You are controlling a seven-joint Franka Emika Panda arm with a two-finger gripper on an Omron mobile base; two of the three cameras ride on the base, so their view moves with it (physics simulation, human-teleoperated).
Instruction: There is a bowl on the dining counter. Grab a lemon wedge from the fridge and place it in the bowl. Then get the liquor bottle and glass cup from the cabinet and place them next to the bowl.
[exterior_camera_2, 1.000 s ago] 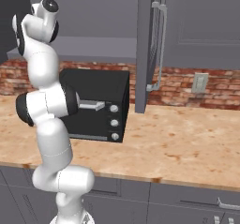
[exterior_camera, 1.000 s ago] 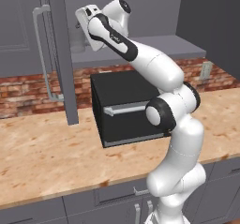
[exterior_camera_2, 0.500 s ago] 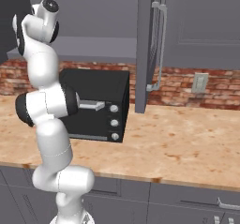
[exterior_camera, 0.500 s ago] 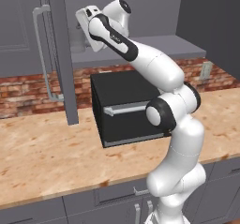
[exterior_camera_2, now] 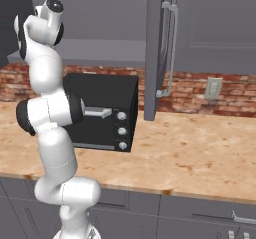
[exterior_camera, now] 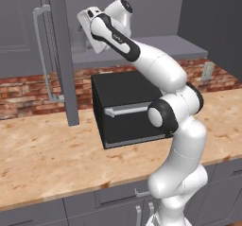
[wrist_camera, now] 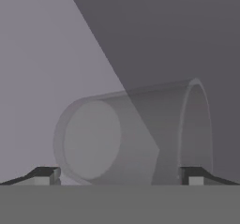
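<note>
The glass cup (wrist_camera: 131,134), a translucent greyish tumbler, lies sideways in the rolled hand view against the grey inside of the cabinet. It sits just beyond my gripper (wrist_camera: 119,175). The two dark fingertips (wrist_camera: 44,174) stand wide apart on either side of it and touch nothing. My gripper (exterior_camera: 82,33) is raised high, at the open cabinet's inner shelf (exterior_camera: 156,47), beside the swung-out cabinet door (exterior_camera: 59,55). The bowl, lemon wedge, fridge, liquor bottle and dining counter are out of view.
A black toaster oven (exterior_camera: 127,107) stands on the tan counter (exterior_camera: 47,154) under my arm, against a brick backsplash. The open door (exterior_camera_2: 155,48) with its silver bar handle (exterior_camera_2: 170,48) hangs over the counter. A wall outlet (exterior_camera_2: 213,88) is at the right.
The hand has barely shifted at the cabinet shelf. The jaws stay wide open.
</note>
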